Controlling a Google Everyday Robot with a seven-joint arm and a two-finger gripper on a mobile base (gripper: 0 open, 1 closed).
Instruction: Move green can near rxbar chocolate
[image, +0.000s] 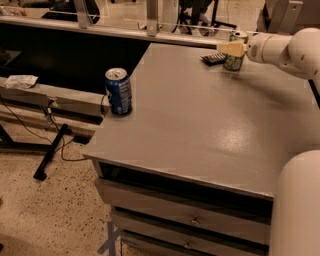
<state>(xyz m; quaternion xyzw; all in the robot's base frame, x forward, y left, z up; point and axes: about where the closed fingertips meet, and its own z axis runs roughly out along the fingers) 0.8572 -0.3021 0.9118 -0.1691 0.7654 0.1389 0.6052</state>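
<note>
The green can (234, 61) stands upright at the far right of the grey table (200, 120). The rxbar chocolate (213, 58), a flat dark bar, lies just left of it, touching or nearly touching its base. My gripper (233, 48) reaches in from the right on a white arm (285, 47). It is open around the upper part of the green can, with one cream finger (230, 48) across the can's front. The other finger is hidden behind the can.
A blue can (118, 91) stands upright near the table's left edge. Drawers (190, 220) sit under the table front. A white part of the robot's body (297, 210) fills the lower right corner. A bench (50, 97) and cables lie left, below the table.
</note>
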